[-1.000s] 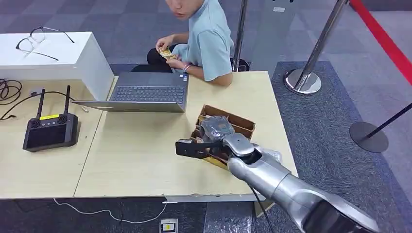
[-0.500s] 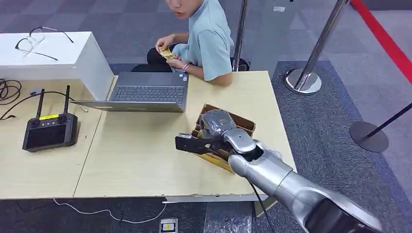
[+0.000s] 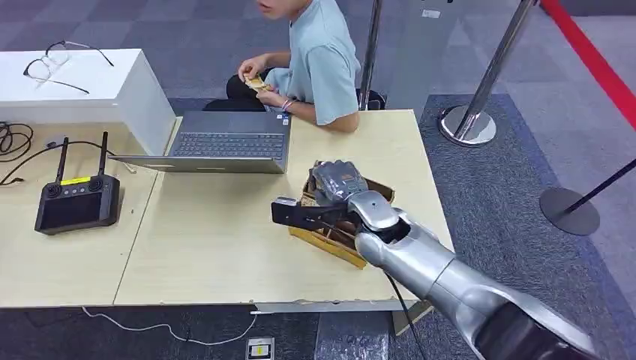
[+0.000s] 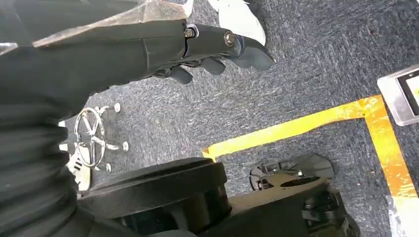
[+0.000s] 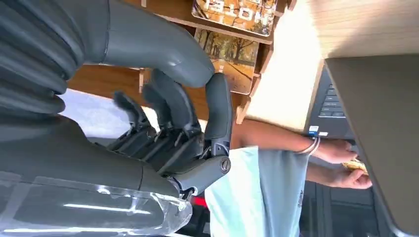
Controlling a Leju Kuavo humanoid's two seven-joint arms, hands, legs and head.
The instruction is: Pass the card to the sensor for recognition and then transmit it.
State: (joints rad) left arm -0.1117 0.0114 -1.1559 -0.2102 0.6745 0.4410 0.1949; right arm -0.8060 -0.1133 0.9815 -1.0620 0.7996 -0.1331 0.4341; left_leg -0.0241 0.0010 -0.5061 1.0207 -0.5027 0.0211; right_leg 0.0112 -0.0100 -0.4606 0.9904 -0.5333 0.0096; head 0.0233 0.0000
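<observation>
Our right hand (image 3: 319, 214), fingers spread and empty over the card box (image 3: 330, 241), should descend squarely, pinching one card (image 5: 231, 59).

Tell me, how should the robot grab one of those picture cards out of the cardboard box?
Probably by a card's exposed upper edge, coming from above with the right hand. The cards stand in slots of the cardboard box, so only their tops look free; thumb and fingers could pinch the faces.

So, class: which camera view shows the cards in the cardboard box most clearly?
The right wrist view: the cards appear close up, printed pictures readable. In the head view the right hand covers most of the cardboard box. The left wrist view faces the floor.
</observation>
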